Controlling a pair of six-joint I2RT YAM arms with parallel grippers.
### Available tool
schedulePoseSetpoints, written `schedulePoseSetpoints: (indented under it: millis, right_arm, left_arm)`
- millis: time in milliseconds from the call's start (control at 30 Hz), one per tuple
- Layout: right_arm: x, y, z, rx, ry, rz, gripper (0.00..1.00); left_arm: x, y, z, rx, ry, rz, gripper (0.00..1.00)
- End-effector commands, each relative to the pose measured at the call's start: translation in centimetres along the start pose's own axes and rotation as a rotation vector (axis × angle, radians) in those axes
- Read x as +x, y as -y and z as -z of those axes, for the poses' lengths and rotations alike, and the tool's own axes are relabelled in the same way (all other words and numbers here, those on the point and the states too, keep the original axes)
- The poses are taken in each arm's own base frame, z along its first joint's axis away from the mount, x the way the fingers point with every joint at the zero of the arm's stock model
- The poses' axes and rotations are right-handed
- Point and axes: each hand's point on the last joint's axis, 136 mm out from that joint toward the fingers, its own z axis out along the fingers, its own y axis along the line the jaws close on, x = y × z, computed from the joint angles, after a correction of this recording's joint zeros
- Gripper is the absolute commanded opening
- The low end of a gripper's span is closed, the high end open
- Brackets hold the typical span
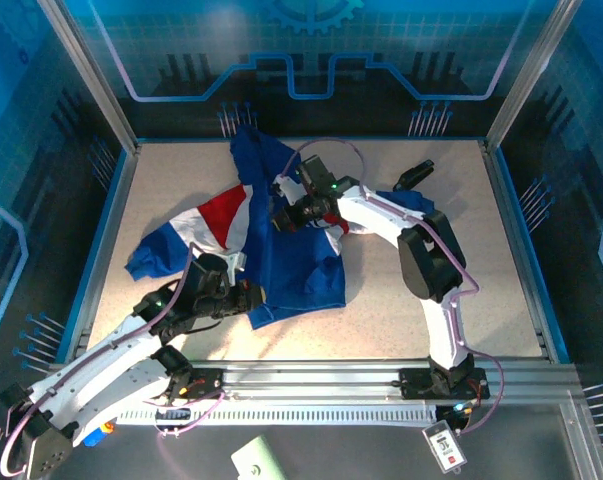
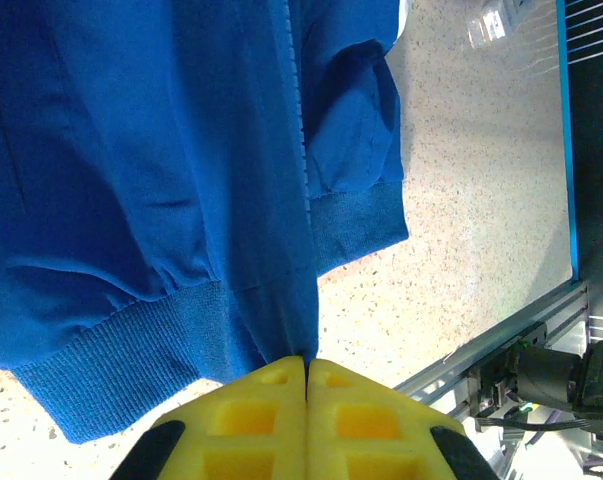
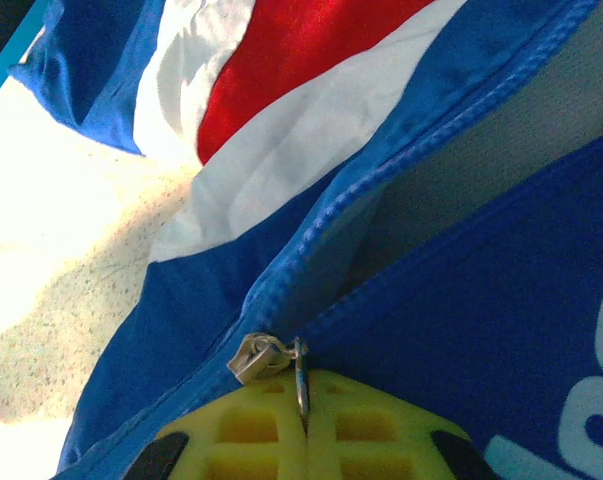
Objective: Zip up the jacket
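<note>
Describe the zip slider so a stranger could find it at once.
Start at the blue jacket on the speckled table. Follow its open front edges to where they meet: the small silver slider sits there, the only metal on the cloth.

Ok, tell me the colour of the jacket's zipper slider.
The zipper slider is silvery metal; right wrist view shows it best.

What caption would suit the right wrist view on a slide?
Right gripper shut on the zipper pull beside its slider, the front of the blue jacket open beyond it.
</note>
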Motion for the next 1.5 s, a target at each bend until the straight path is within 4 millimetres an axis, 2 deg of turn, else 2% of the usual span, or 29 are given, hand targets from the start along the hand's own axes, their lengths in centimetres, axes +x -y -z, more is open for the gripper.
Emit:
schedulePoseSetpoints:
  millis: [0, 567, 667, 700, 833, 1133, 1467]
  right_arm:
    - [-2.4, 2.8, 0.5, 0.064, 0.06, -0.018, 0.0]
    - [-4.8, 6.3, -1.4, 0.075, 0.089, -0.035, 0.0]
    - [-5.6, 6.9, -1.2, 0.081, 0.107, -0.033, 0.0]
    - [-5.3, 7.6, -1.9, 0.084, 0.098, -0.042, 0.0]
    - [-6.1, 8.9, -2.3, 0.084, 0.12, -0.053, 0.0]
    - [-8.4, 11.2, -2.5, 0.074, 0.17, -0.068, 0.0]
    - [-9.8, 13.0, -2.7, 0.064, 0.231, -0.112, 0.0]
  left_arm:
    - [2.5, -0.6, 0.1, 0.001, -0.102, 0.022, 0.0]
    - [2.8, -1.9, 0.2, -0.06, -0.103, 0.044, 0.0]
    - [2.8, -2.1, 0.1, -0.073, -0.105, 0.047, 0.0]
    - [2.8, -2.2, 0.1, -0.077, -0.103, 0.049, 0.0]
    - [2.7, -2.3, 0.0, -0.085, -0.102, 0.054, 0.0]
    - [2.7, -2.5, 0.0, -0.098, -0.107, 0.071, 0.0]
    - [2.3, -1.7, 0.5, -0.05, -0.085, 0.034, 0.0]
